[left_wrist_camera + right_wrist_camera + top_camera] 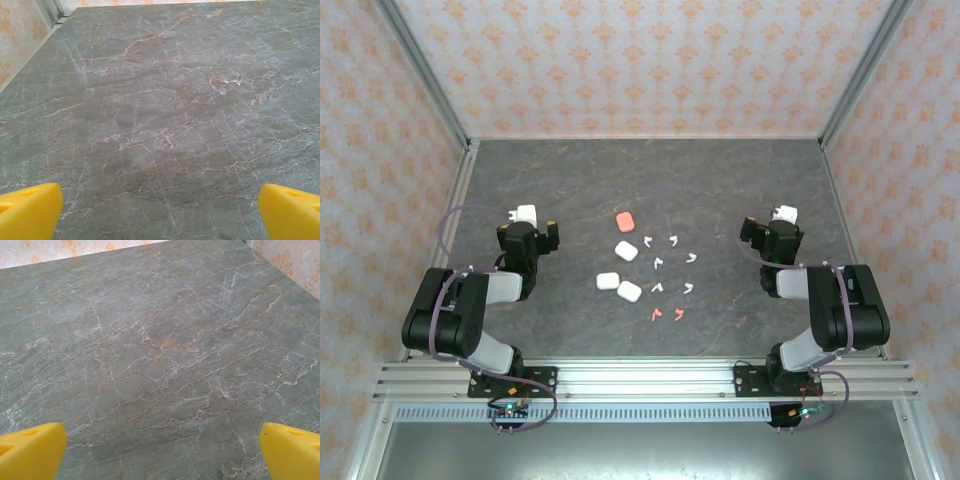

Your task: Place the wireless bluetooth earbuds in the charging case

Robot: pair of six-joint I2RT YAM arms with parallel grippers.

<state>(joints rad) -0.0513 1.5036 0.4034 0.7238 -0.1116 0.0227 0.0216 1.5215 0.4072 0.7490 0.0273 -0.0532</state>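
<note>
The left pincer [160,212] and right pincer [162,450] both stand fully open, holding nothing, above the marbled table [160,100]; the earbuds [658,263] lie between them, touching neither.

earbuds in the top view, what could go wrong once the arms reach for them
The white earbuds are tiny and lie close together; the wide-open left gripper or right gripper could scatter neighbours. The coral earbuds might end up in a white case instead of the coral case.
</note>
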